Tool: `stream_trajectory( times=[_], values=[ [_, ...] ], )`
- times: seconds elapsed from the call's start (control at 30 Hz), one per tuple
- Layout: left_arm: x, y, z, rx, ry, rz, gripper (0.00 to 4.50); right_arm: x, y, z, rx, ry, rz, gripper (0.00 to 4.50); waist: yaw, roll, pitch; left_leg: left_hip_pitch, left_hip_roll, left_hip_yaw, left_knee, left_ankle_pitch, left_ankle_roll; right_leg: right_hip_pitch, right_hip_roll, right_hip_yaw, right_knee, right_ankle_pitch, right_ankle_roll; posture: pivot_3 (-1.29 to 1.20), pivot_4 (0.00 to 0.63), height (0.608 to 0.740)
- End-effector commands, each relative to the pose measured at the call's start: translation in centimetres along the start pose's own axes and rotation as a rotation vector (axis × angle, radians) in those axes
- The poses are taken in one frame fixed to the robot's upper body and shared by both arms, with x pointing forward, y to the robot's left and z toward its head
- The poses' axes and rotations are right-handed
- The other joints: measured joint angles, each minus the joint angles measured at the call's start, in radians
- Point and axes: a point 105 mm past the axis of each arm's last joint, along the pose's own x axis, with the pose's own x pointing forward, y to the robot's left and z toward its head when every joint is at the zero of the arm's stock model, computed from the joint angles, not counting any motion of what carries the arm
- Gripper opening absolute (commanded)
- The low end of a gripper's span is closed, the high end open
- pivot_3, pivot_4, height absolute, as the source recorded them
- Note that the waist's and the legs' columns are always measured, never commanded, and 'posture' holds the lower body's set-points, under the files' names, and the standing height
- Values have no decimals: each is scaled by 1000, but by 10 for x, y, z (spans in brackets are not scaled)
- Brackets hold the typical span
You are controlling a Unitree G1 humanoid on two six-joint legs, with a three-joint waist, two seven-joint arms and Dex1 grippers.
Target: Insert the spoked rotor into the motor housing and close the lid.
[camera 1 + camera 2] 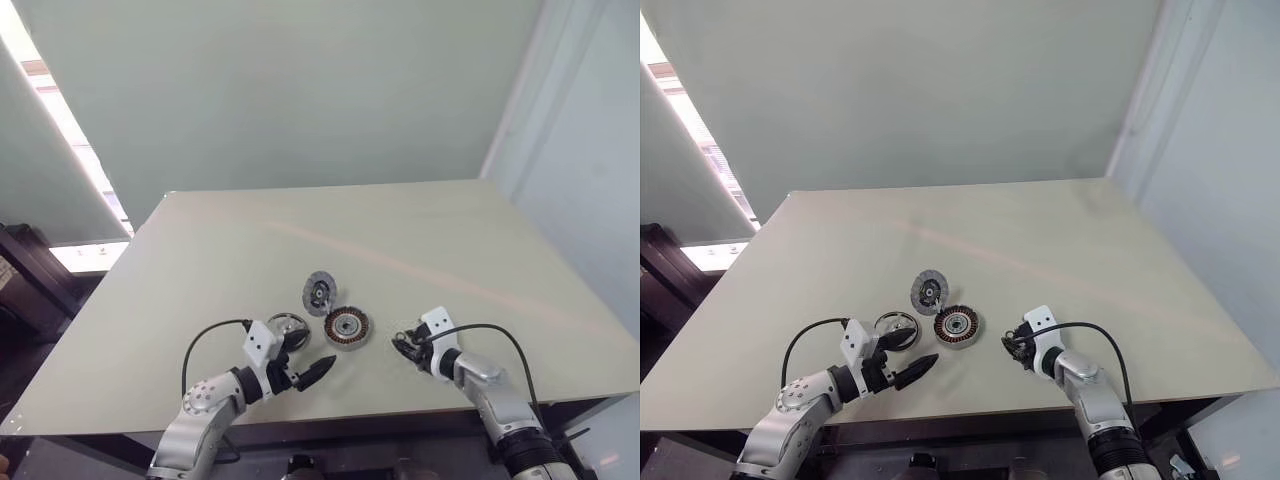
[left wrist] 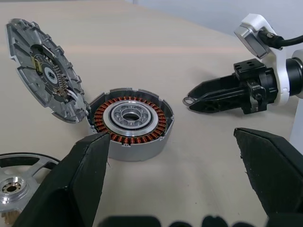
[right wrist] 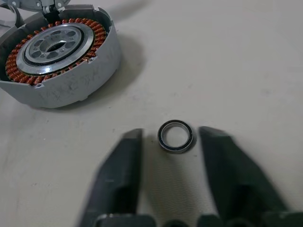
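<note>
1. Right wrist view puts us right over a small thin ring (image 3: 175, 136) lying flat on the bench (image 1: 420, 240), with the right tool (image 3: 170, 163) straddling it, a finger on each side and a sliver of gap both ways, so closing in but not yet gripping.
2. Just beyond sits the motor housing (image 3: 57, 56), near the front edge of the bench at mid-width, copper windings up and its centre bare.
3. The lid (image 2: 45, 71) is hinged at the housing's edge and stands tipped open on the far side.
4. The spoked rotor (image 1: 287, 328) lies flat on the bench close beside the housing, toward the left edge, untouched.
5. The left tool (image 2: 175, 184) hangs spread wide and empty, low over the bench near the front edge, next to rotor and housing.
6. My read: a preparatory pick of the ring is in hand; rotor insertion hasn't started.
7. Next calls for a clean pinch on that thin ring without skidding it, then getting the rotor seated squarely before the lid folds down.
</note>
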Motion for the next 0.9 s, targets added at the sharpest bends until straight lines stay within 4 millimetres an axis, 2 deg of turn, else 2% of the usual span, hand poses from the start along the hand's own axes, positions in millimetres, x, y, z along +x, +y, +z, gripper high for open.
stream_trajectory(
  times=[0.03, 0.23, 0.4, 0.5, 0.6, 0.9],
  values=[
    [1, -1, 6, 40, -18, -12, 4500, 1, 0, 12, -19, -27, 5, 794, 0, 0, 0, 0, 0, 0, 0, 0, 0, 0, 0, 0, 0, 0, 0, 0, 0, 740],
    [2, 0, 5, 37, -21, -13, 4500, 0, -5, 24, -20, -76, -18, 801, 0, 0, 0, 0, 0, 0, 0, 0, 0, 0, 0, 0, 0, 0, 0, 0, 0, 740],
    [1, 2, 3, 36, -21, -7, 4500, -1, -2, 47, -24, -132, -25, 801, 0, 0, 0, 0, 0, 0, 0, 0, 0, 0, 0, 0, 0, 0, 0, 0, 0, 740],
    [0, 6, 3, 33, -28, 7, 4500, 1, 7, 67, -45, -160, -8, 801, 0, 0, 0, 0, 0, 0, 0, 0, 0, 0, 0, 0, 0, 0, 0, 0, 0, 740],
    [-2, 10, 3, 38, -29, 20, 4500, 6, 20, 78, -67, -152, 28, 801, 0, 0, 0, 0, 0, 0, 0, 0, 0, 0, 0, 0, 0, 0, 0, 0, 0, 740],
    [-8, 18, 4, 62, -26, 52, 4500, 26, 47, 89, -85, -97, 77, 801, 1, 0, 0, -1, 0, -1, -1, 0, 0, -1, 0, 0, 0, 1, 1, 0, 0, 740]
  ],
)
